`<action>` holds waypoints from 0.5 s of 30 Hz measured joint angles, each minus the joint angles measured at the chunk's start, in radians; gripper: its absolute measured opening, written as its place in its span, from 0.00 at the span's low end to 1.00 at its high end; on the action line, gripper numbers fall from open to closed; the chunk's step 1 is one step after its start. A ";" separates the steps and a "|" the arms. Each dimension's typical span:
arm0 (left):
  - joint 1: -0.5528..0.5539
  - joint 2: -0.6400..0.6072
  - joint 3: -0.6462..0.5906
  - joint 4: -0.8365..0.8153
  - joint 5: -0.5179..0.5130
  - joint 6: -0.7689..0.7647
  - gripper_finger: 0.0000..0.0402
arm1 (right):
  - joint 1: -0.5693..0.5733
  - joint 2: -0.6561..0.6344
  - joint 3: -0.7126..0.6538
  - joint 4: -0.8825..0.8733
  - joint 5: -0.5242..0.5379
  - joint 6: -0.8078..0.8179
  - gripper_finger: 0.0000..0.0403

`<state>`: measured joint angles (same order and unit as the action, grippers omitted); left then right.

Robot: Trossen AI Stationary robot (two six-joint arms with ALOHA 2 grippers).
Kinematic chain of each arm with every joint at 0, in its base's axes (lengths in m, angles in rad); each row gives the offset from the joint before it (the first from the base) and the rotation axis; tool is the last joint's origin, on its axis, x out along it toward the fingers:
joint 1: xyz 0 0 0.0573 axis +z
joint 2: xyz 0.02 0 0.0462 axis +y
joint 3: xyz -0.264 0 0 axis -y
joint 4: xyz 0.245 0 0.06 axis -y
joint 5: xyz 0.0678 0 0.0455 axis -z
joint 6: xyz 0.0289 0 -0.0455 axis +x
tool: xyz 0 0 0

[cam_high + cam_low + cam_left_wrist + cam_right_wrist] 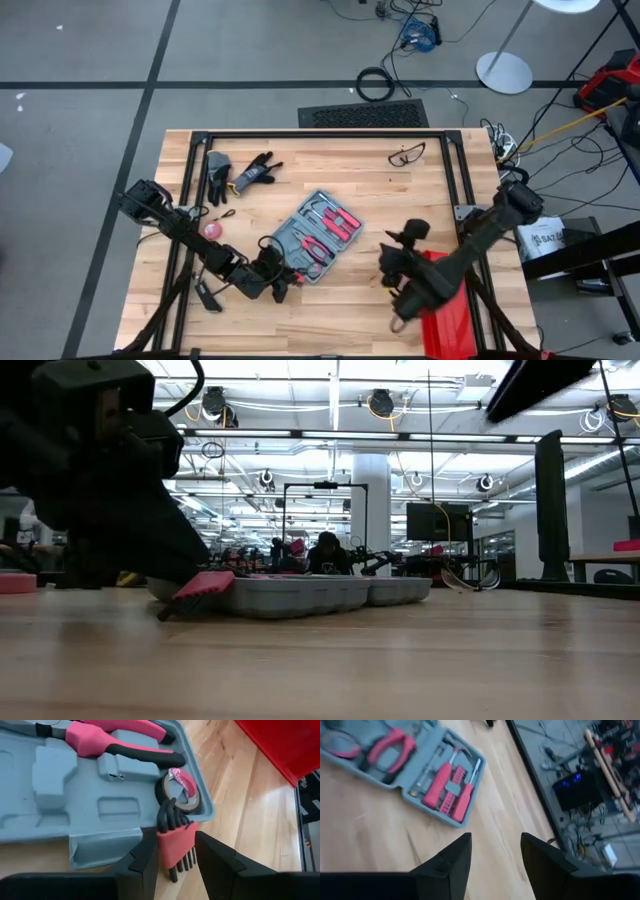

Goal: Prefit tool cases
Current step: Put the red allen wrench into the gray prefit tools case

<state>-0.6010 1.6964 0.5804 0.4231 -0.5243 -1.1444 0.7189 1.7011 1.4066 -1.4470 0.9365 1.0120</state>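
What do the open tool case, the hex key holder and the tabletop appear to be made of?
The flat blue-grey tool case looks like matte moulded plastic, with rounded, pressed-in slots. The pink hex key holder seems to be smooth plastic, gripping dark, probably metal keys. The light tabletop looks like sealed wood, with visible grain and plank seams.

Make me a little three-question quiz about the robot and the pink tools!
1. True or false: the left gripper holds a pink rack of hex keys.
2. What lies inside the open tool case? A) pink-handled tools B) safety glasses C) black gloves
3. Fill in: the right gripper is open and holds ____.

Key: 1 true. 2 A; the safety glasses and black gloves lie on the table. 3 nothing.
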 joint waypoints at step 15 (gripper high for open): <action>0.005 0.000 0.000 0.015 0.050 0.007 0.32 | -0.421 0.001 -0.177 0.836 -0.492 -0.690 0.15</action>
<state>-0.5957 1.6962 0.5804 0.4377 -0.4740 -1.1378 0.2981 1.7016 1.2293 -0.6109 0.4442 0.3224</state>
